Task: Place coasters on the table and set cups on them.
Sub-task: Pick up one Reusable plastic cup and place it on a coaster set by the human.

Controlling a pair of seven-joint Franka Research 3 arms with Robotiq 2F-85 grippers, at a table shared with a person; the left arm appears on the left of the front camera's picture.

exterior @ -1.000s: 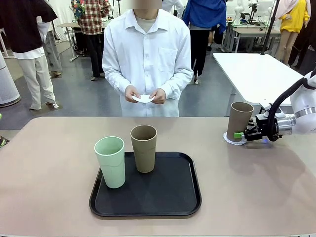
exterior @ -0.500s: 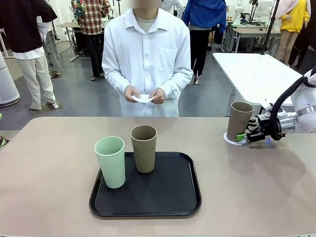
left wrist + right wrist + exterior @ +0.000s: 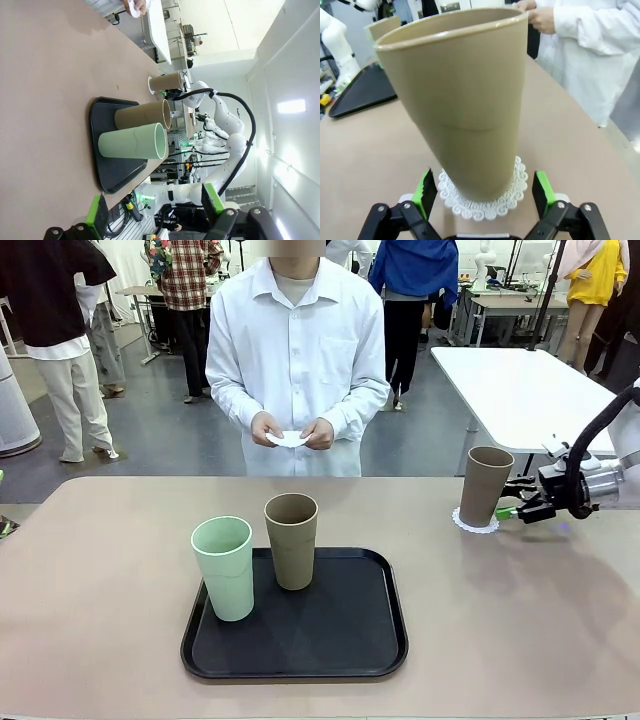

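Now, right claw (image 3: 508, 511): jaws apart, just beside tan cup (image 3: 486, 483).
coaster (image 3: 470, 527): lacy rim shows, rest under cup.
left claw (image 3: 152, 210): apart, empty.

You are seeing the right pincer (image 3: 512, 510) hanging open just beside a tan cup (image 3: 486, 483) standing on a lacy coaster (image 3: 470, 527) on the desk (image 3: 100, 570). A mint cup (image 3: 224, 570) and a second tan cup (image 3: 291, 542) are standing on the black tray (image 3: 345, 632); the person (image 3: 295, 350) is holding a second coaster (image 3: 290, 439).

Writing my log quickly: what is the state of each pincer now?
Left pincer: open, empty.
Right pincer: open, not touching the tall tan matte cup.
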